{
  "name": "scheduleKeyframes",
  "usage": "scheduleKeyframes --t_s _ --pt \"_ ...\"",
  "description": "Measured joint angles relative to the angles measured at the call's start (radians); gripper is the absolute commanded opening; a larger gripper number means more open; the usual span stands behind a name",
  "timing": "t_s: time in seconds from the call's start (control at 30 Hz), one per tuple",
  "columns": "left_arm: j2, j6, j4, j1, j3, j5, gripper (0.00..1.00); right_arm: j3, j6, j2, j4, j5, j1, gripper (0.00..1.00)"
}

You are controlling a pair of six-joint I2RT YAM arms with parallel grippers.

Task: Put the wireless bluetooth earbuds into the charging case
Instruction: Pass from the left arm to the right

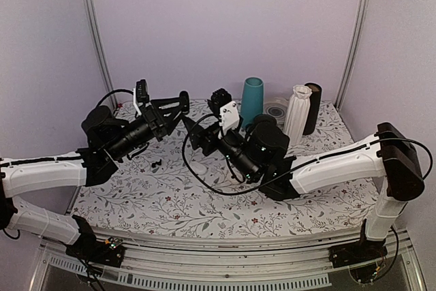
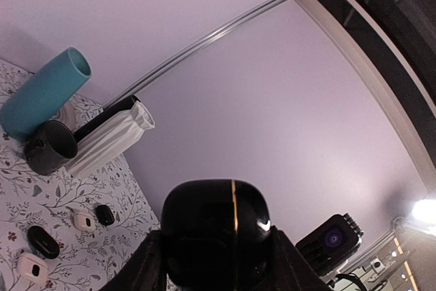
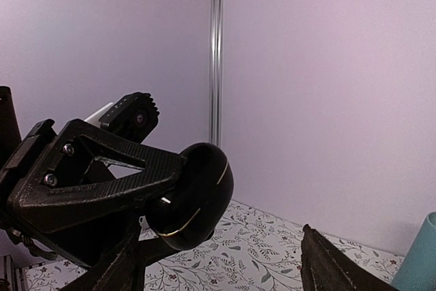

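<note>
Since the gold seam on the charging case (image 2: 216,226) reads as an unbroken line, the lid looks shut. I judge the step in hand to be handing the case over to the right tool, with no bud seated yet. The case hangs in the air at the bottom centre of the left wrist view, pinched on both flanks by the left tool (image 2: 216,270). In the right wrist view its long axis slants from lower left to upper right, with the rounded end toward the back wall. The right tool (image 3: 219,274) is spread and empty, facing the case. Next it probably has to close on the case so that the left grip can let go. Two tiny dark specks, likely the wireless bluetooth earbuds (image 1: 155,163), lie on the worktop (image 1: 204,202), left of centre in the top view.
</note>
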Motion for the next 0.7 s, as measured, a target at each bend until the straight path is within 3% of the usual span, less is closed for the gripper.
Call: scheduleKeyframes --t_s 0.7 --pt "0.0 -0.024 0.026 -0.009 0.0 -0.014 0.13 0.143 -0.064 0.117 0.008 0.074 0.011 0.62"
